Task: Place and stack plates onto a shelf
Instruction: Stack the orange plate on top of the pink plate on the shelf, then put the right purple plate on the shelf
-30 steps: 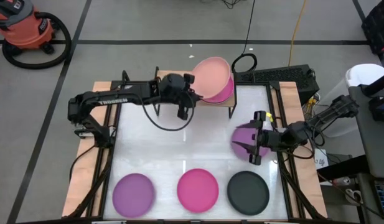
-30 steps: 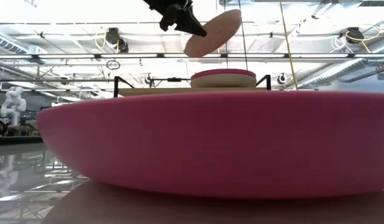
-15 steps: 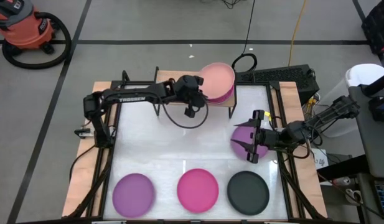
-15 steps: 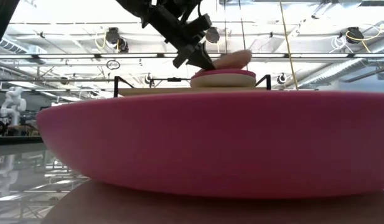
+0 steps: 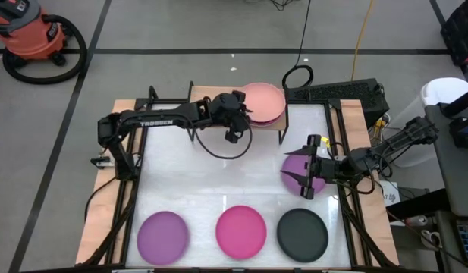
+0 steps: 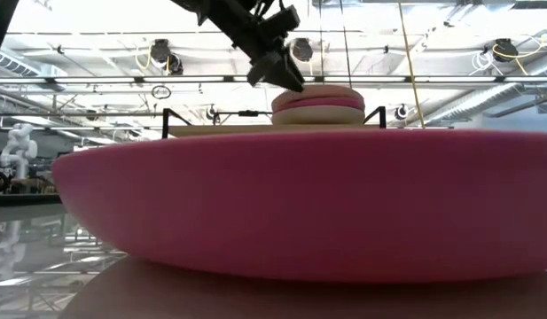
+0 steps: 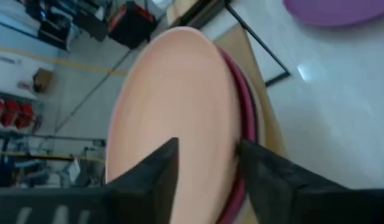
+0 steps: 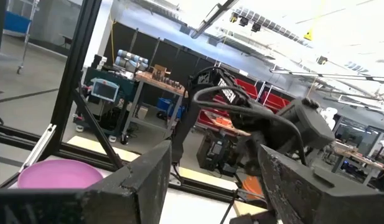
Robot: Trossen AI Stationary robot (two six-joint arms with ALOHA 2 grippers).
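Note:
A salmon pink plate [image 5: 264, 98] lies level on top of a stack, over a magenta plate [image 6: 318, 103] and a beige plate [image 6: 318, 115], on the right part of the shelf [image 5: 204, 92]. My left gripper [image 5: 243, 115] is open at the stack's left rim. Its fingers stand on either side of the salmon plate's rim [image 7: 234, 149], and I see no touch. My right gripper [image 5: 298, 184] hovers open over a purple plate [image 5: 297, 164] lying flat at the table's right.
Along the near edge lie a purple plate [image 5: 163, 235], a magenta plate [image 5: 242, 230] and a black plate [image 5: 302, 233]. The magenta one fills the low view [image 6: 300, 204]. The shelf's left half carries no plate. A cable loop [image 5: 297, 76] lies behind the shelf.
My left gripper has come down toward the shelf's stack with the salmon plate, which was tilted in the air. The plate now lies level on the magenta plate. The gripper has opened and let go of the plate's rim.

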